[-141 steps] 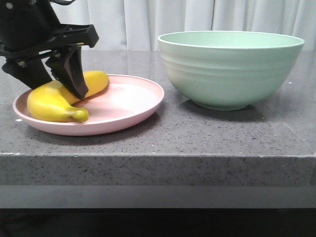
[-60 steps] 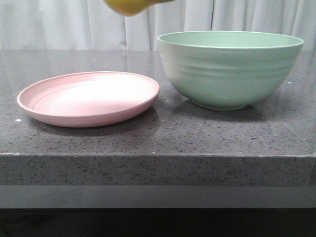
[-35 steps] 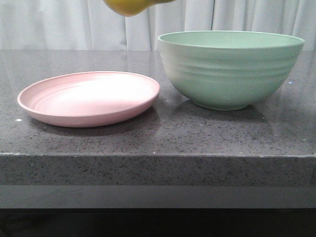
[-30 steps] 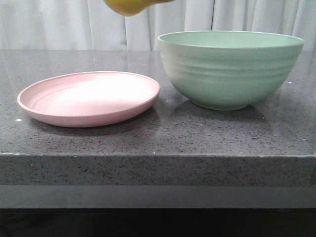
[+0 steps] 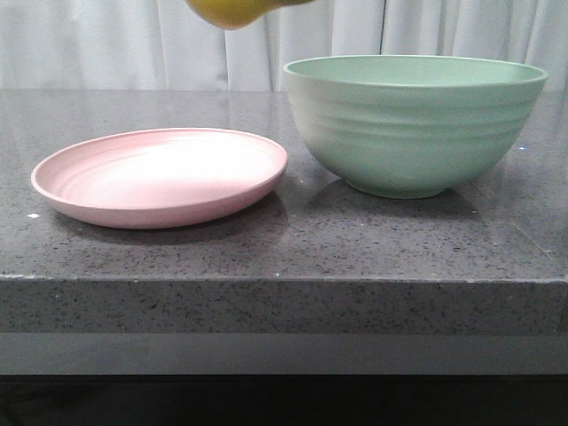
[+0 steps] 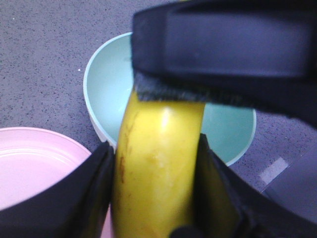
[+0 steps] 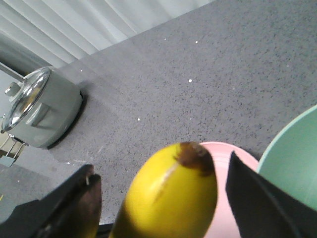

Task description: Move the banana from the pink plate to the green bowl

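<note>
The banana (image 6: 158, 163) is held in the air by my left gripper (image 6: 156, 148), whose fingers press on both its sides. In the front view only its yellow end (image 5: 232, 11) shows at the top edge, above the gap between plate and bowl. The pink plate (image 5: 160, 177) lies bare on the left of the counter. The green bowl (image 5: 413, 124) stands to its right; its inside shows in the left wrist view (image 6: 104, 89). My right gripper (image 7: 163, 168) is open around the banana's dark-tipped end (image 7: 173, 198), with a gap on each side.
The grey stone counter (image 5: 284, 248) has a front edge close to the plate and bowl. A grey pot with a glass lid (image 7: 39, 109) stands off the counter's far side. White curtains hang behind.
Since 2.4 s ago my left gripper has lifted the banana off the pink plate and up out of the front view. Over the last second the banana, plate and bowl have stayed still.
</note>
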`<act>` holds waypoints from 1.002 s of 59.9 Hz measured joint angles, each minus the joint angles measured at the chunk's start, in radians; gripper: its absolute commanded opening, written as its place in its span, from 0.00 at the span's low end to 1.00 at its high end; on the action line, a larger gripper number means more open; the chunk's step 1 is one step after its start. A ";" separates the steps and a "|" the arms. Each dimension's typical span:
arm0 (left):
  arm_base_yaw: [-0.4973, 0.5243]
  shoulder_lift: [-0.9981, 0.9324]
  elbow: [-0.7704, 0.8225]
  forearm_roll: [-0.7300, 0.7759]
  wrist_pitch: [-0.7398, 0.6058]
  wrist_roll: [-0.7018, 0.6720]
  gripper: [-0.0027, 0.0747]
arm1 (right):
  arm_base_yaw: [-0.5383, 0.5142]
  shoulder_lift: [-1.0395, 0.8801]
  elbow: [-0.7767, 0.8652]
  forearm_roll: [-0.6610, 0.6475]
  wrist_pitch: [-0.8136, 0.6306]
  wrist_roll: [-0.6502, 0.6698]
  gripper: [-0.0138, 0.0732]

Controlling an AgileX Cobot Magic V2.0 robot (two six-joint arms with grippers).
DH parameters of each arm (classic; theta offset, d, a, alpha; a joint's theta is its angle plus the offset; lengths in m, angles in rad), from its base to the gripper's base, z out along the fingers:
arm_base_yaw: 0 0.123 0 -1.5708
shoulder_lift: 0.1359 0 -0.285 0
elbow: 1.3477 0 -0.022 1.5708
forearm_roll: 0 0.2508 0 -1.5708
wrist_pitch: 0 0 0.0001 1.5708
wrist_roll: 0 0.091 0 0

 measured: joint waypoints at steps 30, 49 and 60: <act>0.000 -0.002 0.000 0.013 -0.002 0.000 0.45 | 0.018 0.009 -0.006 0.012 0.011 0.006 0.31; 0.000 -0.002 0.000 0.029 -0.006 0.000 0.79 | 0.021 0.013 -0.007 0.010 0.008 -0.008 0.31; 0.000 -0.002 0.000 0.031 -0.003 0.000 0.79 | -0.024 0.025 -0.048 0.007 -0.004 -0.084 0.31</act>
